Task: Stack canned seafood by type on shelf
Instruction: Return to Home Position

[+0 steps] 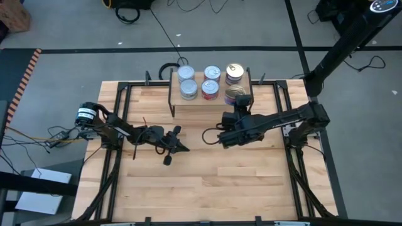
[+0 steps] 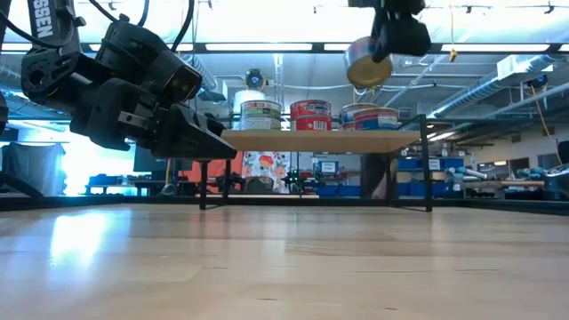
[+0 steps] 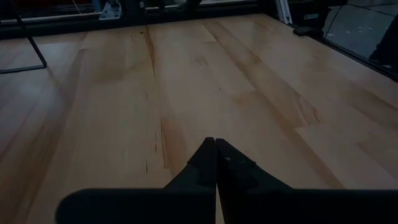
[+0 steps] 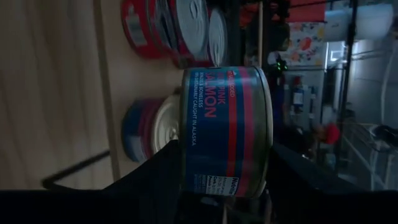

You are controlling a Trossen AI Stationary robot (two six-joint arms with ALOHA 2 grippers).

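The shelf stands at the table's far middle on black wire legs. On its board rest two silver-blue tins, two red-labelled tins and a gold-topped tin. My right gripper is above the shelf's right near corner, shut on a blue-and-pink salmon tin. In the low view this tin hangs tilted above the tins at the shelf's right end. My left gripper is shut just above the left middle of the table, holding nothing. My right gripper pinches the salmon tin between its two fingers, one finger at one flat end and the other at the opposite end. The hand comes slanting down from the table's right side. The tin is lifted clear of the shelf and tilted.
Black frame rails run along the table's left and right sides. The shelf's thin legs stand on the tabletop. Bare wood stretches across the near half of the table. Cables lie on the floor beyond the far edge.
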